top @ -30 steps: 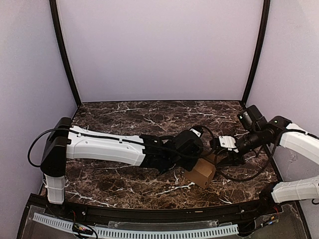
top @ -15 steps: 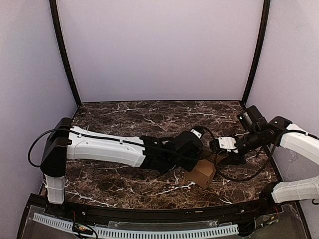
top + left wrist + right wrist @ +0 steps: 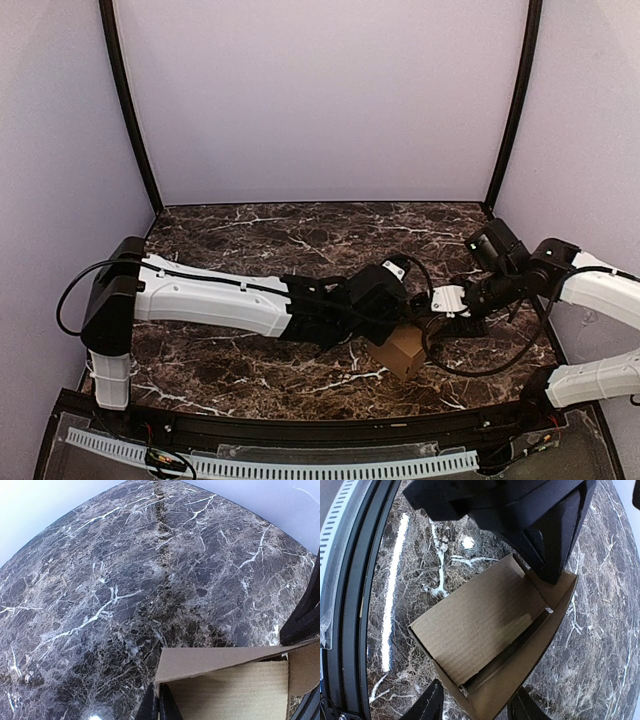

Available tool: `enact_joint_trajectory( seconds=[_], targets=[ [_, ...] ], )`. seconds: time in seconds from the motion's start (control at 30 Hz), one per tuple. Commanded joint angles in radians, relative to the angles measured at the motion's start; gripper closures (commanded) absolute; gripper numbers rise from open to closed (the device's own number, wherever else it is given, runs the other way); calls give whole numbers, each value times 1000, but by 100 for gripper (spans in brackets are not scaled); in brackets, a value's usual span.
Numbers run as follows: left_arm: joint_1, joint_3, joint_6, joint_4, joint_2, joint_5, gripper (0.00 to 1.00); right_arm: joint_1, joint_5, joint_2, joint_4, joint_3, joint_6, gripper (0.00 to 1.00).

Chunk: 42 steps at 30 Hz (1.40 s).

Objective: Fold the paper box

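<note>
Right gripper (image 3: 476,707) noted shifted left toward the box since a second ago. Counted: one paper box (image 3: 400,350), two grippers. Box: brown corrugated card, open-topped, walls raised, set on the marble table (image 3: 250,230), front centre-right. Left gripper (image 3: 159,702) pinched onto one wall; right half-spread astride a corner, clasping it.

Counter (image 3: 125,580): dark marble, white veins, fills most of frame. Pale wall (image 3: 30,510) at 10 o'clock corner, again at 1 o'clock.

Paper box (image 3: 225,690) at 5 o'clock: brown, open, ribbed inner face showing, thin top flap running toward 3 o'clock, cut off by frame edge.

Left claw (image 3: 160,704) at 6 o'clock: black fingers pressed together, pinching box's wall at its 9 o'clock corner.

Black part (image 3: 302,615) at 3 o'clock, slanted, meeting box's top edge; identity unclear.
</note>
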Motion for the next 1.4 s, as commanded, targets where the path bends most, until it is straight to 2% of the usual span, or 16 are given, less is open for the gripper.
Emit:
enact_joint_trajectory(
  seconds=[0.0, 0.23, 0.53, 0.87, 1.37],
  targets=[
    [-9, -83, 36, -106, 49, 78, 99, 51, 33, -3, 8, -13, 34, 57],
    [-8, -205, 55, 34, 9, 61, 99, 128, 120, -12, 37, -39, 81, 58],
    [-9, -310, 57, 150, -48, 47, 99, 185, 143, 11, 9, -22, 69, 57],
    [-9, -349, 68, 202, -89, 49, 96, 228, 187, 30, -20, -11, 34, 56],
    [-9, -434, 114, 238, -203, 112, 76, 229, 212, 21, -3, -21, 37, 56]
  ],
)
